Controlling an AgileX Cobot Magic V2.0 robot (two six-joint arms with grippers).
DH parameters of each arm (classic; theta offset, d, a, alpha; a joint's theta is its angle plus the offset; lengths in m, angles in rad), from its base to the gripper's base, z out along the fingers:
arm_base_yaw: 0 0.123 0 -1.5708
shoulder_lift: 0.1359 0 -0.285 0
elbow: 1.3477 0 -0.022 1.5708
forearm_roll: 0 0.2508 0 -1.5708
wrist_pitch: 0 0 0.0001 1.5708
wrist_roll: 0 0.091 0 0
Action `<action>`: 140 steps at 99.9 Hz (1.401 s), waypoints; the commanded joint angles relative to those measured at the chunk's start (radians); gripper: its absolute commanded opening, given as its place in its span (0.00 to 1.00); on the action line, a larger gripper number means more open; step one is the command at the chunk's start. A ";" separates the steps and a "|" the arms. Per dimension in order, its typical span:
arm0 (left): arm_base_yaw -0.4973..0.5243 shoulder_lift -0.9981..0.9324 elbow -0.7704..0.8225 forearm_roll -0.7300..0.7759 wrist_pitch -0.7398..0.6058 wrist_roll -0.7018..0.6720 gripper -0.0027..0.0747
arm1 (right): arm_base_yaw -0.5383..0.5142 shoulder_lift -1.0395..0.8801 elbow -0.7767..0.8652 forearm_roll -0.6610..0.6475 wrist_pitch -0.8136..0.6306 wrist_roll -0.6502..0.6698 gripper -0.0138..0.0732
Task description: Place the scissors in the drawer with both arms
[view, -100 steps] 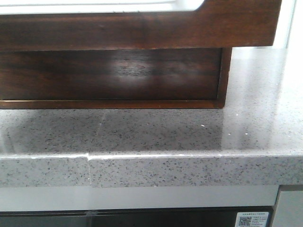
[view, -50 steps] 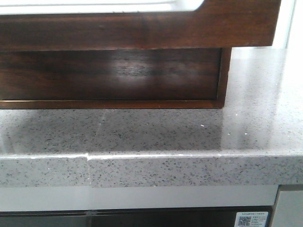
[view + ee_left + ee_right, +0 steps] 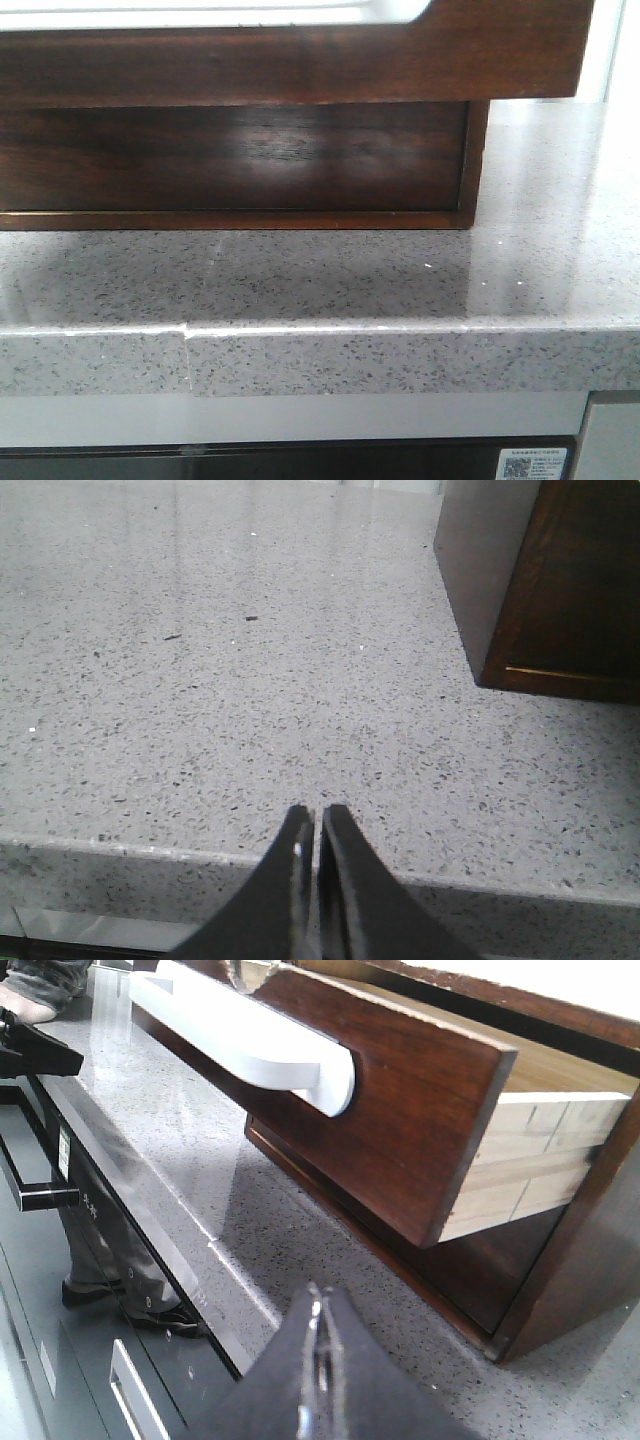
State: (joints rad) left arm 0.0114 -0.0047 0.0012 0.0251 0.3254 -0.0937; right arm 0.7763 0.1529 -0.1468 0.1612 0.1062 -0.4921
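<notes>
On speckled grey countertop (image 3: 400,270), open drawer (image 3: 400,1110)

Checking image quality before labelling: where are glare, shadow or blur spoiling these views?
Front view: soft glare patch on the dark cabinet panel, a broad shadow on the countertop beneath the drawer, top edge blown out white. Left wrist view: pale reflected streaks across the counter, left hand shut. Right wrist view: right hand shut and slightly soft, background sharp.
</notes>
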 commanded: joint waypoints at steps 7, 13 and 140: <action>0.000 -0.028 0.019 -0.009 -0.060 -0.007 0.01 | 0.001 0.009 -0.024 0.003 -0.090 0.003 0.11; 0.000 -0.028 0.019 -0.009 -0.060 -0.007 0.01 | 0.001 0.009 -0.024 0.003 -0.090 0.003 0.11; 0.000 -0.028 0.019 -0.009 -0.060 -0.007 0.01 | -0.205 0.009 0.068 -0.019 -0.465 0.202 0.11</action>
State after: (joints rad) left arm 0.0114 -0.0047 0.0012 0.0251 0.3254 -0.0937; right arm 0.6253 0.1529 -0.0620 0.1776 -0.2696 -0.3797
